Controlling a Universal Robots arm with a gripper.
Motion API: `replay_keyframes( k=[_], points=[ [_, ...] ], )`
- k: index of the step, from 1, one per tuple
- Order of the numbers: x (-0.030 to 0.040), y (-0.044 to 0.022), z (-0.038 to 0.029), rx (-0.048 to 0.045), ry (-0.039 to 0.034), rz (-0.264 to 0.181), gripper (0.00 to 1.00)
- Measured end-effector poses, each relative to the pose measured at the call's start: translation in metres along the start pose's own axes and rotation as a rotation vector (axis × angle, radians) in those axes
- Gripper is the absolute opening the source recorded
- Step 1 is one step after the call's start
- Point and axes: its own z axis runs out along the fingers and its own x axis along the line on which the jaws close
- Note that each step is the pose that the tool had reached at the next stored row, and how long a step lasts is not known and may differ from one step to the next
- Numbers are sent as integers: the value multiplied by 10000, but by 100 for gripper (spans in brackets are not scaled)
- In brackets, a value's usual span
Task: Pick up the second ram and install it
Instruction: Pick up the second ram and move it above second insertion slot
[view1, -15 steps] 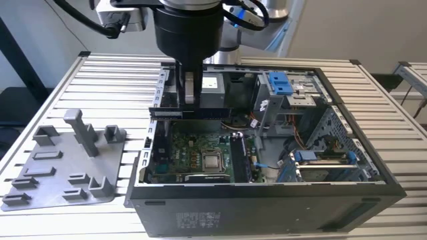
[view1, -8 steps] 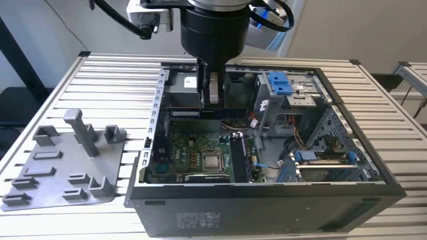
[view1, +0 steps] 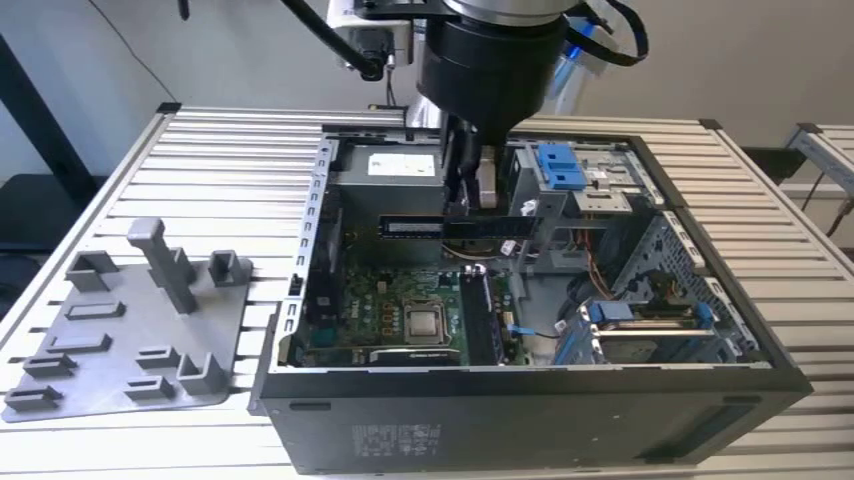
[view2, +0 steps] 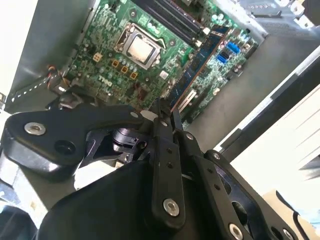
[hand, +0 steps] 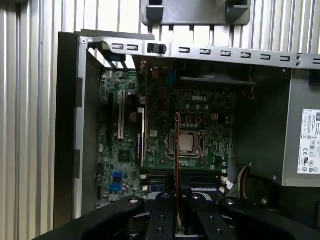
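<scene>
**A:** Where do you stand? Your gripper (view1: 461, 212) is over the open computer case (view1: 534, 420), fingers pinched together on the second ram (view1: 414, 227). The stick lies level, long side across the opening.

**B:** So the pick-up half is done, by my reading. The ram is off its rest and in your grasp, well apart from the grey tray (view1: 127, 335) at the exterior view's left.

**A:** Agreed. And the install half?

**B:** Not done. In the exterior view the stick hangs in the air above the motherboard (view1: 387, 300), touching nothing but your fingers. In the first wrist view you see it edge-on, a thin reddish line running out from between the fingertips, over the board.

**A:** How does it sit against the memory slots (hand: 195, 176)?

**B:** They are the dark rails just beside the processor socket (hand: 186, 142), close under your fingers in that view. The ram's edge crosses them rather than running along them, so you look unaligned, though I can't judge the height above them.

**A:** And the other stick (view1: 478, 312)?

**B:** A dark strip stands on the board beside the socket. I take it as already seated.

**A:** Roughly halfway, then: gripped and carried in, not lined up, not pressed home.
</scene>
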Motion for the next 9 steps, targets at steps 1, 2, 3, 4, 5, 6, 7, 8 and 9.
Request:
replay_keyframes(
  k=[1,2,3,4,5,6,7,8,9],
  points=[
    [1,-44,-1,-3,-1,1,14],
    [3,-89,-2,-6,0,1,14],
    [4,-135,-3,-9,0,0,14],
    [5,-178,-4,-11,0,1,14],
    [6,-225,-5,-13,0,2,14],
    [8,-270,-5,-14,-1,1,14],
    [10,-314,-6,-15,0,1,14],
    [11,-360,-7,-15,-2,1,14],
    [12,-389,-8,-15,-6,2,14]
  ],
)
